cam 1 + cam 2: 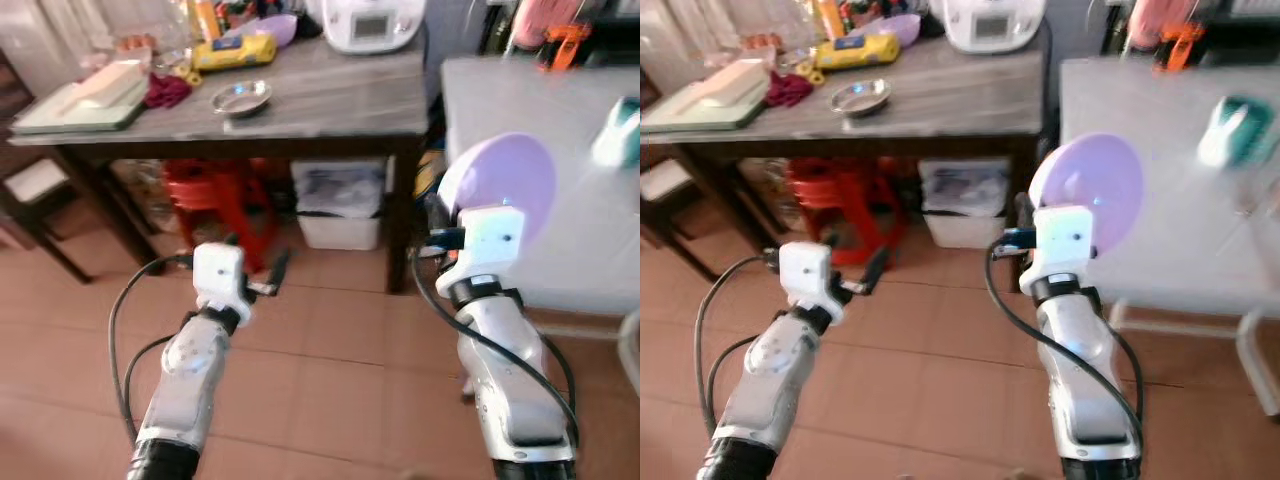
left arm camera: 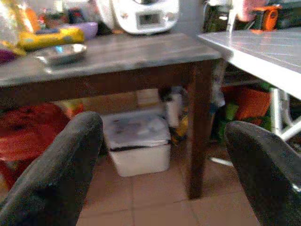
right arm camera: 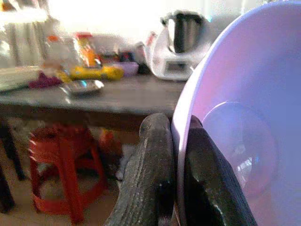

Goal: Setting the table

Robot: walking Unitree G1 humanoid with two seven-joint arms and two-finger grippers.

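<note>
A lilac plastic bowl [image 1: 510,178] stands on edge in front of the white table [image 1: 560,120], its rim pinched in my right gripper [image 3: 178,155], which is shut on it. The two black fingers [image 3: 150,169] clamp the rim of the bowl [image 3: 244,117] from both sides. My left gripper [image 2: 164,165] hangs open over the tiled floor, nothing between its fingers [image 2: 61,174]. It points toward the dark wooden table [image 1: 320,100], where a small metal dish [image 1: 241,98] lies.
On the wooden table are a white appliance [image 1: 372,24], a yellow packet [image 1: 235,52], a second purple bowl [image 1: 277,27] and a tray [image 1: 75,105]. Beneath it stand red stools [image 1: 215,195] and a white bin [image 1: 340,205]. A teal object [image 1: 620,130] lies on the white table.
</note>
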